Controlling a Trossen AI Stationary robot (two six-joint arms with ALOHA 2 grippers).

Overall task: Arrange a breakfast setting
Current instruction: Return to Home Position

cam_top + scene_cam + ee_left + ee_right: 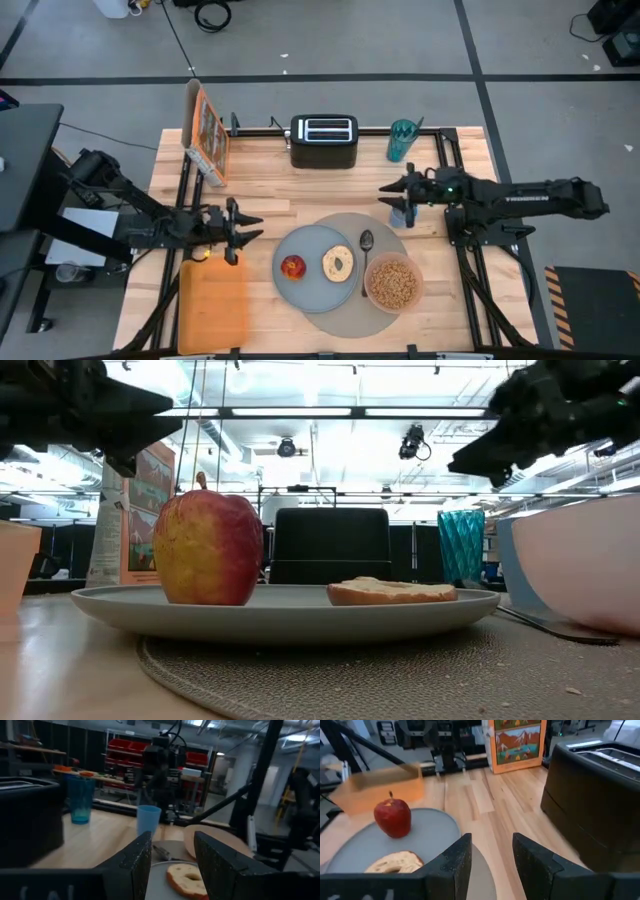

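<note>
The round grey mat (345,300) lies at the table's near middle. On it rests the blue-grey plate (310,288) with the red apple (292,266) and the toasted bagel half (337,264). The metal spoon (366,248) lies on the mat right of the plate. The pink bowl (393,283), filled with cereal, stands on the mat's right edge. My left gripper (250,226) is open and empty, left of the plate. My right gripper (386,196) is open and empty, beyond the mat's far right edge. The apple (393,818) and bagel (186,878) also show in the wrist views.
A black toaster (324,141), a teal glass (403,140) and a cereal box (208,130) stand along the far edge. A small light-blue cup (148,820) stands near my right gripper. An orange open bin lies at the near left.
</note>
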